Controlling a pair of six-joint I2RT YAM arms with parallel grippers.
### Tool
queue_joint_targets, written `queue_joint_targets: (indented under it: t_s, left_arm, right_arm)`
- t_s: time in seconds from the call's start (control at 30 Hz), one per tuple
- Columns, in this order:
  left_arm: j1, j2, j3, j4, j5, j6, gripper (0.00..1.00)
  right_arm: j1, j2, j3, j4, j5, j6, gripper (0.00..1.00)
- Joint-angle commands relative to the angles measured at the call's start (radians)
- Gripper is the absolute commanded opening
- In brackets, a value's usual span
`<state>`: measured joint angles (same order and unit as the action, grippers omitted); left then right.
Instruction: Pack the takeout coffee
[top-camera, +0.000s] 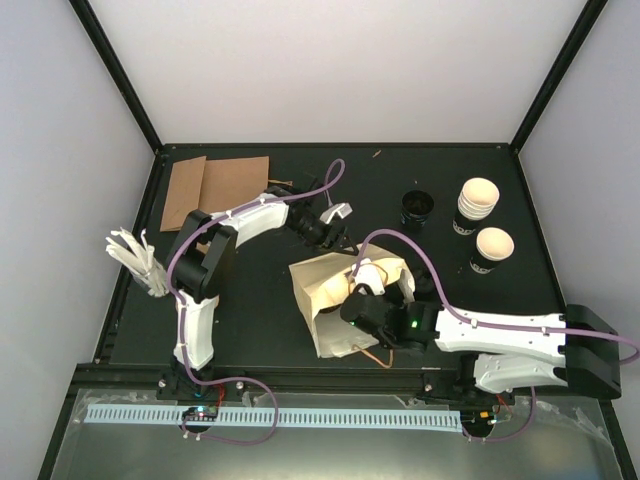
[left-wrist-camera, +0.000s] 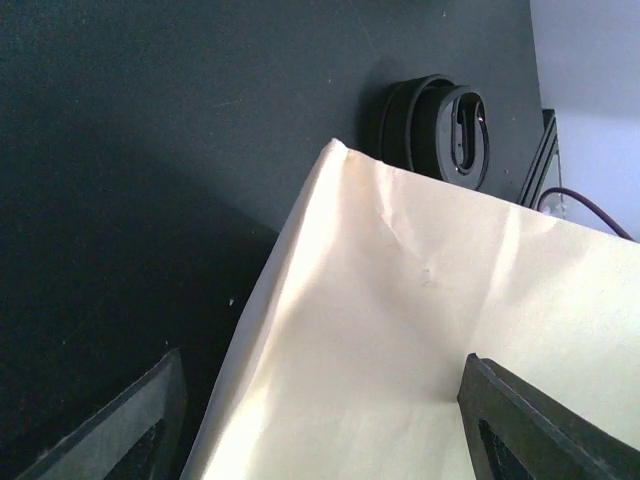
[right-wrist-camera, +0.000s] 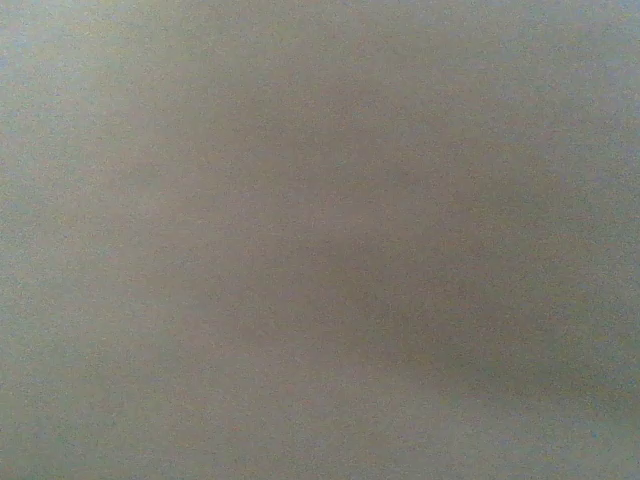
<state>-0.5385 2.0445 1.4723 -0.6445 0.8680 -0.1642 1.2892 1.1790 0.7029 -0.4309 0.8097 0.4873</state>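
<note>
At centre tabletop, a cream paper bag lying on its side, mouth turned toward 5 to 6 o'clock as far as can be judged. Left end effector down at the bag's 12 o'clock edge, fingers spread wide, one out over the dark surface, the other over the paper. Open, nothing pinched, likely there to stop the bag sliding. From 3 o'clock, right end effector reaching in at the mouth, its wrist view nothing but blurred beige, so open or gripping: cannot tell. A white part of the gripper itself showing right at the opening. Inside or merely at the lip, hard to say. Probably mid-insertion, with the approach kept low and level to slide the cup along the lower wall. Out at 2 o'clock, spare cups and black lids, well apart from the bag.
</note>
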Motion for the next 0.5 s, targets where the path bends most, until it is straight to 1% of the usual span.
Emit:
queue_joint_targets:
  t_s: [0.0,0.13,0.2,0.37,0.47]
  left_arm:
    - [-0.013,0.042,0.058,-0.053,0.019,0.039,0.78]
    - [-0.01,0.065,0.112,-0.084,-0.029,0.042,0.89]
    - [-0.002,0.071,0.135,-0.088,-0.035,0.038,0.98]
    - [0.036,0.084,0.197,-0.105,-0.057,0.018,0.99]
    - [0.068,0.088,0.248,-0.138,-0.101,0.008,0.99]
  right_arm:
    - [-0.046,0.007,0.034,0.038,-0.051,-0.049,0.46]
    - [-0.078,0.023,0.06,0.012,-0.101,-0.083,0.45]
    - [-0.097,0.031,0.074,0.001,-0.133,-0.097,0.45]
    - [-0.142,0.064,0.117,-0.029,-0.198,-0.133,0.45]
    - [-0.173,0.1,0.158,-0.054,-0.231,-0.154,0.45]
